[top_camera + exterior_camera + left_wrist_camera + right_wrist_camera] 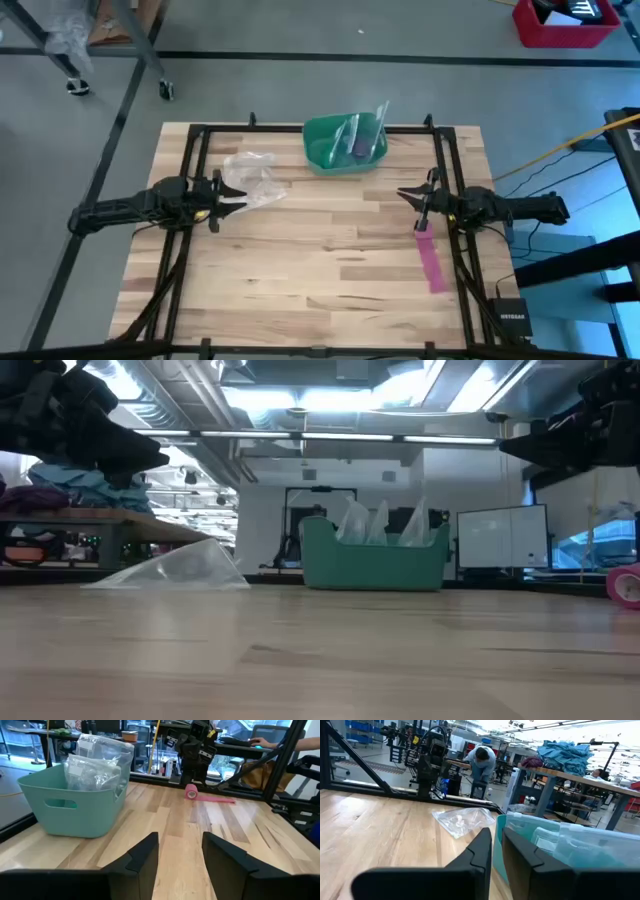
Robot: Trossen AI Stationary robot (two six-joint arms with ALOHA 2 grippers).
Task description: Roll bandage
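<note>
Lying half-rolled beside the nearly closed, empty right gripper (411, 196), the bandage (431, 259) awaits rolling; left gripper (236, 195) hangs open, empty.

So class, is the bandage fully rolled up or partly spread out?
Partly spread. The bandage shows a small pink roll at one end, with a flat pink tail lying unrolled along the table beside it.

Table (330, 270): pale wood planks, smooth, faint sheen. Bowl (325, 140): green plastic, smooth, semi-matt. Bag (255, 180): clear crinkly plastic, glossy. Bandage (431, 263): pink soft cloth, matt. Gripper fingers (145, 857): dark matt plastic.
</note>
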